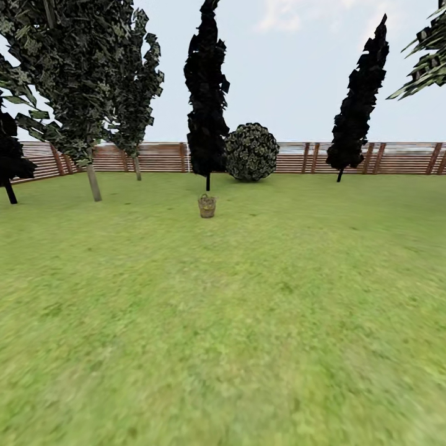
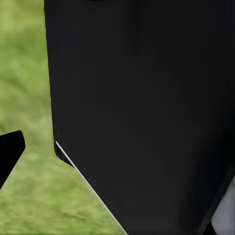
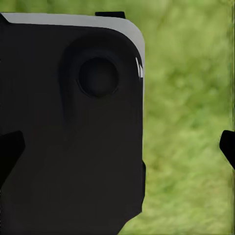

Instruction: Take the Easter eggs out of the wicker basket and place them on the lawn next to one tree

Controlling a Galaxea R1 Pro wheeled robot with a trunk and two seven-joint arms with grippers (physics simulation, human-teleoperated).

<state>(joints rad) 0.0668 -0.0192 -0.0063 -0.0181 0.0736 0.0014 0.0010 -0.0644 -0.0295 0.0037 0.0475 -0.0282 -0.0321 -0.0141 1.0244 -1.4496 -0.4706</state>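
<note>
Head view puts the small brown woven wicker basket (image 1: 207, 205) far off at about twelve o'clock on the mottled green lawn (image 1: 223, 322), just ahead of a near-black tree with a thin black trunk (image 1: 207, 93). A tree with a pale grey-brown trunk and grey-green canopy (image 1: 93, 179) stands at roughly eleven o'clock, before the brown slatted fence (image 1: 155, 157); a round leafy bush (image 1: 251, 152) sits near one o'clock.

Risk, as I judge it: driving in too fast could knock the basket over, and using more than one tree would misplace the eggs.

Any eggs are too small to make out (the basket is a speck). Both wrist views show dark robot bodywork over grass, with dark finger tips at the edges; I cannot tell either gripper's opening.
</note>
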